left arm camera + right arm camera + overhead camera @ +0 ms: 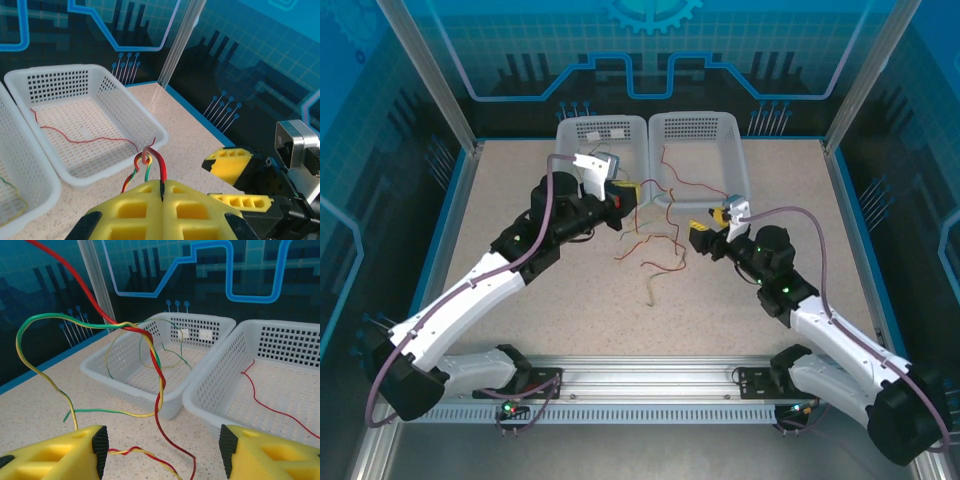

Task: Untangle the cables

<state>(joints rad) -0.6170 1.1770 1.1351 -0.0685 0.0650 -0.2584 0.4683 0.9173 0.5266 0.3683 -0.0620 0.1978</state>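
Mid-task, tangle not yet apart. Left pincer [162, 190] clamped fully closed on a bunch of the cables [159, 382], red, green-yellow and an orange-red one, just in front of the right basket [736, 150], by its front-left corner. Holds the bunch lifted clear of the table [620, 330], likely as an anchor, letting loops hang free and crossings show. Rest of the tangle draped down onto the table in front of that basket, toward the arm bases.

Right pincer [162, 452] spread wide, gripping nothing, well above the table just in front of the same basket, aimed at the hanging loops. Straight ahead of it: red strand crossing through a green-yellow loop. Probably placed there to pick one strand and pull against the left's hold.

Single red cable [75, 141] lying loose inside that basket. Single green-yellow cable [22, 202] in the left basket [565, 135], just beside it on its left. Looks like drop-off spots for freed singles.

Next: slow pull only, to avoid tightening the knot.
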